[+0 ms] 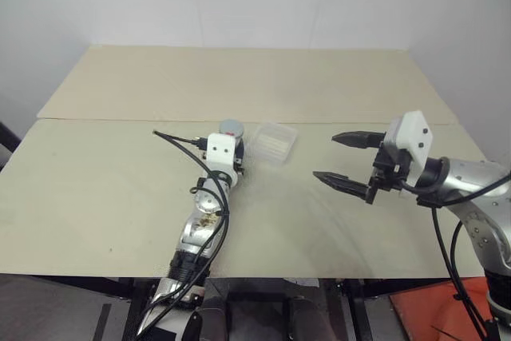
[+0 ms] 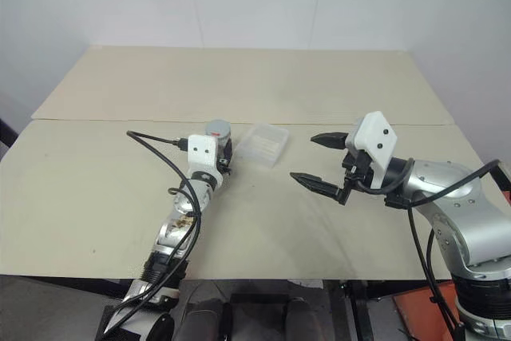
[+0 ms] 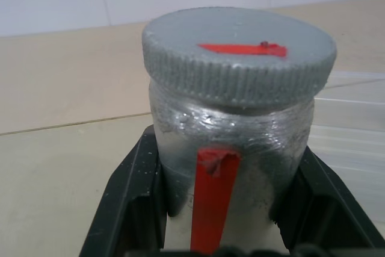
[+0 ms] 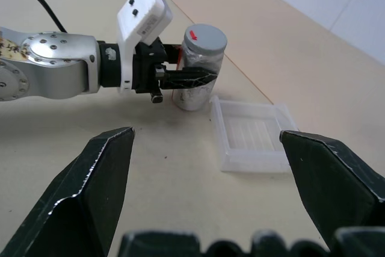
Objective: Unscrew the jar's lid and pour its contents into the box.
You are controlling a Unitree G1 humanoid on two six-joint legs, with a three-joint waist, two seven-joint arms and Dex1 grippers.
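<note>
Jar stands upright on the pale beige table, cylindrical, its wall clear but wrapped in wrinkled silvery film with a red vertical stripe down the side facing the left wrist camera. Lid is a round flat grey screw cap, ribbed around its edge, matte on top, with a short red mark across it; it sits fully on the jar. Contents cannot be made out through the wrapped wall.

Left hand reaches level along the table and is closed on the jar's body below the lid, one black finger pressed against each side, so the jar sits between the fingers with the lid above them.

Box is shallow, clear plastic, rectangular with rounded corners and a ridged floor. It lies flat on the table just beside the jar, on the jar's right, and looks slightly apart from it.

Right hand is held above the table well to the right of the box, its two black tapered fingers spread wide and holding nothing, pointing toward the jar and box.
</note>
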